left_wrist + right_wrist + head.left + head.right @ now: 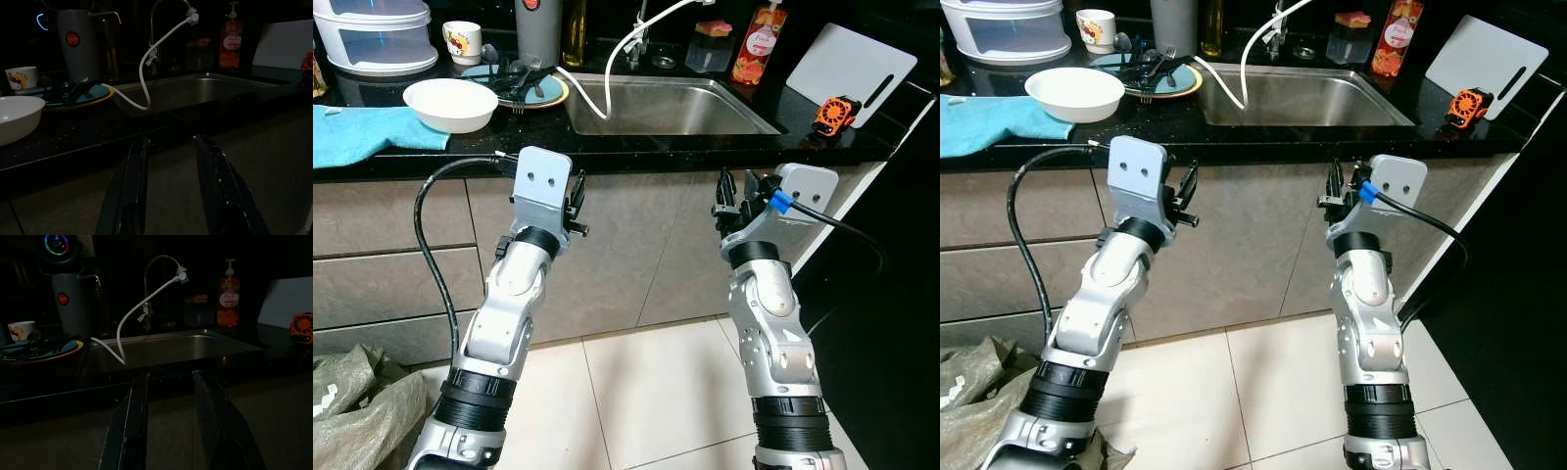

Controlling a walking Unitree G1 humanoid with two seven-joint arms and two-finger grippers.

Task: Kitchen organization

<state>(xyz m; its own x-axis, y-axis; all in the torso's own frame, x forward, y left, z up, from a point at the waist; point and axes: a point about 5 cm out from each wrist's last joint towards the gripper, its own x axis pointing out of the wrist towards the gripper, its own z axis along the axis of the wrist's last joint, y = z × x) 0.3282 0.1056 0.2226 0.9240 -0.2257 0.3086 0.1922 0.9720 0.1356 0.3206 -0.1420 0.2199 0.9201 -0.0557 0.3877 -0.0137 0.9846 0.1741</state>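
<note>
Both silver arms are raised in front of the grey cabinet fronts (636, 255), with the grippers a little above the level of the black speckled stone counter (705, 147). The left gripper (171, 186) has its two long black fingers parted by a clear gap and holds nothing; they point toward the counter edge without touching it. The right gripper (168, 421) stands the same way, fingers apart with a moderate gap, empty, also short of the counter. On the counter, left of the stainless steel sink (671, 106), sits a white round ceramic bowl (450, 103), just beside a turquoise cloth (362, 132). Behind the bowl lies a teal plate with a yellow rim (533, 88) carrying dark cutlery, and behind that a small white cup with a red cartoon print (462, 41) and a tall grey jug with a red round label (73, 46), whose writing is too small to read. A white flexible hose (607, 73) hangs from the tap into the sink. Right of the tap stand a clear container with a red lid (710, 47) and an orange pump bottle of soap (759, 44) with a red-and-white label that cannot be read. A white cutting board (847, 64) leans at the far right, with a small orange and black gadget (834, 113) near it.
</note>
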